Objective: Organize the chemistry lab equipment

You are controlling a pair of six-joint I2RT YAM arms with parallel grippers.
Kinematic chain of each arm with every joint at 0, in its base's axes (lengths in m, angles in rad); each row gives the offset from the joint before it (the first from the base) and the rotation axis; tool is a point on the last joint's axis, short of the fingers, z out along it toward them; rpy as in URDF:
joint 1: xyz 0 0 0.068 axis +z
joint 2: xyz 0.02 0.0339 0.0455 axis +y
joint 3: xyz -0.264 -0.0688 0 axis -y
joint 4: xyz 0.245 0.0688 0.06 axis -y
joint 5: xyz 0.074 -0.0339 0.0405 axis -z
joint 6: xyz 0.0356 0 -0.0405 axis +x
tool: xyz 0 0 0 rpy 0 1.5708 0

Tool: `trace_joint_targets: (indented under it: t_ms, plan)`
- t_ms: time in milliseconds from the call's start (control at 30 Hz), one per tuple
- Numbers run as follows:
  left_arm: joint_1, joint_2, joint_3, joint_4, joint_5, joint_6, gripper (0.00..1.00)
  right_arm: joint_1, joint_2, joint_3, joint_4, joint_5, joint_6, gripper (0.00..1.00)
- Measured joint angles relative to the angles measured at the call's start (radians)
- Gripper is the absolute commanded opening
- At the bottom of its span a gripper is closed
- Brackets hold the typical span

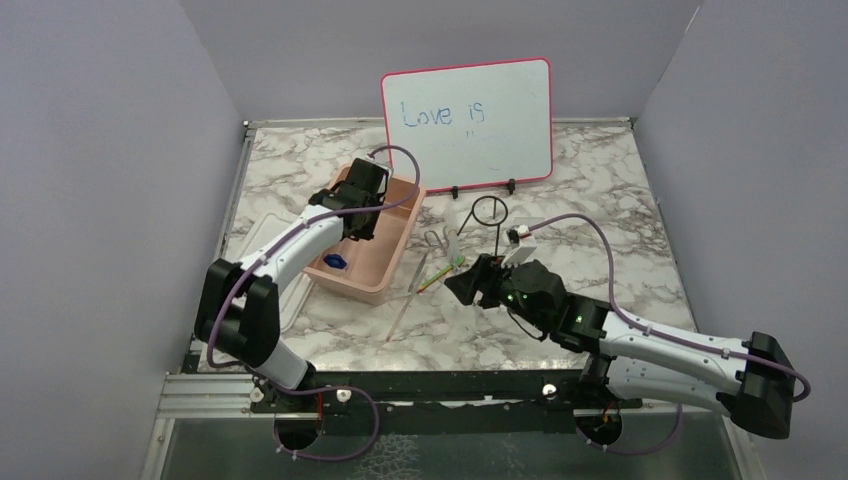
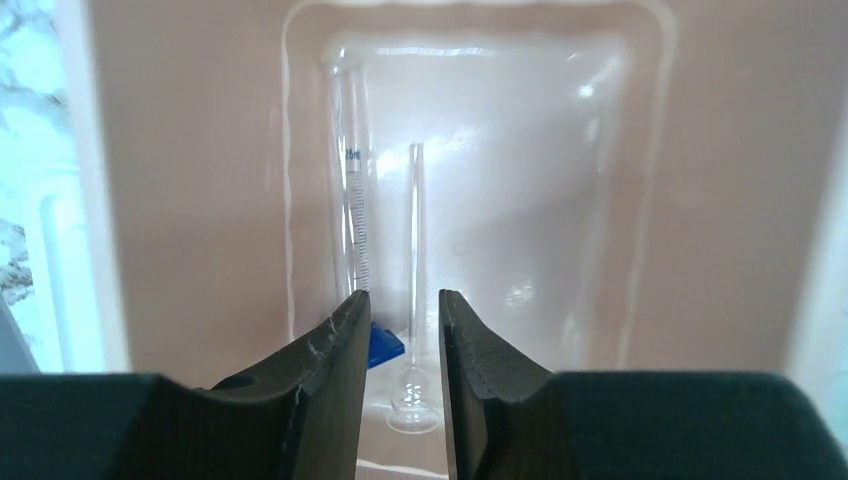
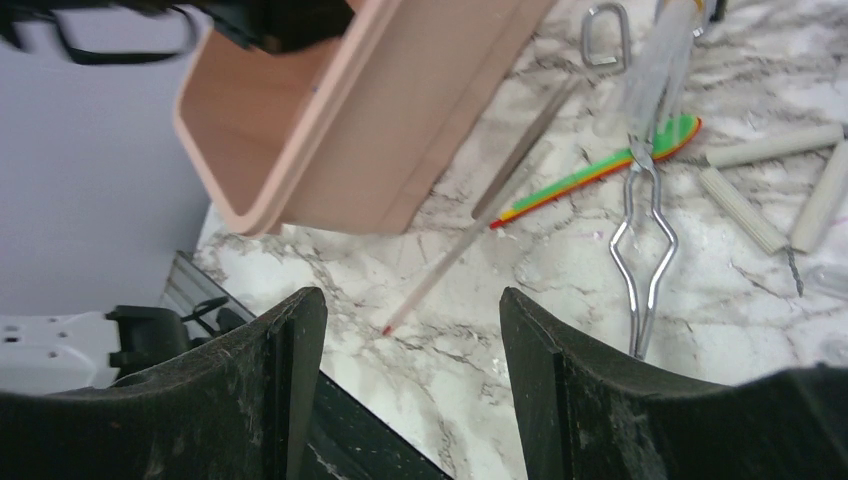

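the marbled counter [image 1: 600, 200] carries a pink-framed whiteboard [image 1: 466, 125] at twelve o'clock and a pink tub [image 1: 392, 255] at ten o'clock. the left end effector [image 2: 404, 300] hangs inside the tub, its jaws a narrow gap apart and gripping nothing; below it lie a clear graduated tube [image 2: 355, 200] with a blue base and a thin glass bulb tube [image 2: 416, 250]. the right end effector [image 3: 412, 295] hovers over the counter centre, spread wide and empty. the black ring stand [image 1: 494, 232] stands at its one o'clock. the metal tongs [image 3: 642, 172], the green-handled tool [image 3: 598, 173] and a red-tipped thin rod [image 3: 450, 250] lie at the tub's three o'clock.
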Motion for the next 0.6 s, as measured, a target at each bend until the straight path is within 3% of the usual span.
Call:
trace_joint_targets:
  t_ms: [267,467,600]
  plan:
    - [0.000,-0.276,0.016,0.049,0.151,0.000,0.45,0.000,0.239,0.141,-0.167,0.031,0.114,0.63]
    - [-0.001,-0.510,-0.043,0.218,0.269,-0.024,0.66,0.000,0.459,0.325,-0.280,0.044,0.185,0.47]
    - [-0.001,-0.639,-0.145,0.328,0.300,-0.064,0.76,0.000,0.597,0.452,-0.315,0.041,0.193,0.42]
